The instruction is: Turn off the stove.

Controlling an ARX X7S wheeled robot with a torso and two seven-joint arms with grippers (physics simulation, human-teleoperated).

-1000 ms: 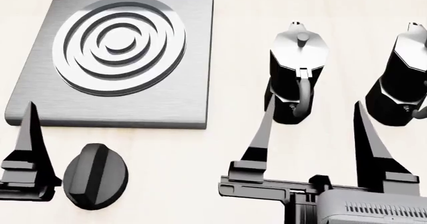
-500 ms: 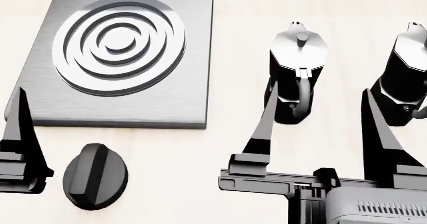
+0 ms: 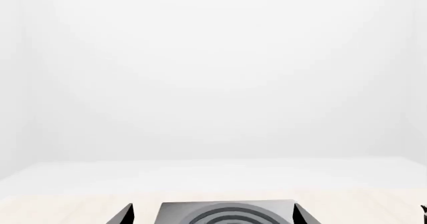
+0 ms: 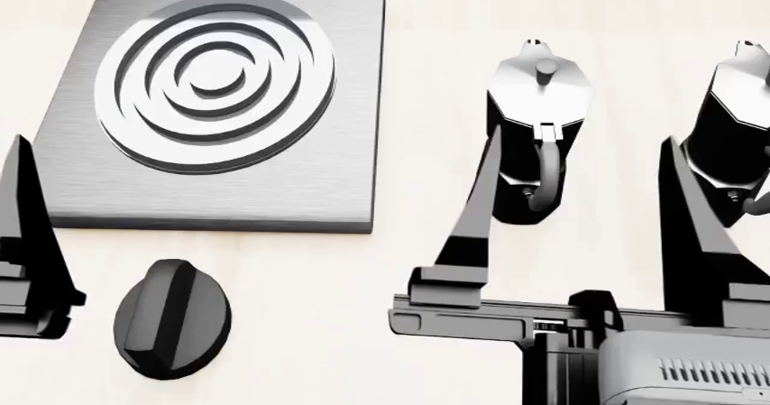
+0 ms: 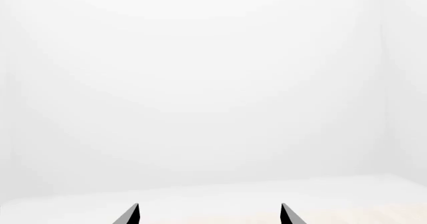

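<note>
The stove is a square brushed grey plate [image 4: 349, 188] with concentric burner rings, lying at the far left in the head view. Its round black knob [image 4: 172, 317] sits on the table in front of it, the raised bar pointing roughly away from me. Only one finger [image 4: 24, 234] of my left gripper shows there, left of the knob and apart from it. In the left wrist view the left gripper [image 3: 212, 215] is open, with the stove plate [image 3: 175, 211] showing between its tips. My right gripper [image 4: 582, 148] is open, its fingers on either side of the left moka pot, holding nothing.
Two tall black-and-silver moka pots stand right of the stove, one [image 4: 538, 107] by the right gripper's left finger and one [image 4: 737, 98] at the picture's right edge. The table [image 4: 361, 315] is pale wood. The right wrist view shows only the right gripper [image 5: 209, 213] against white.
My left gripper's visible finger has slid left and forward, away from the knob. The right gripper has crept forward, and its right finger now sits closer to the far-right pot.
</note>
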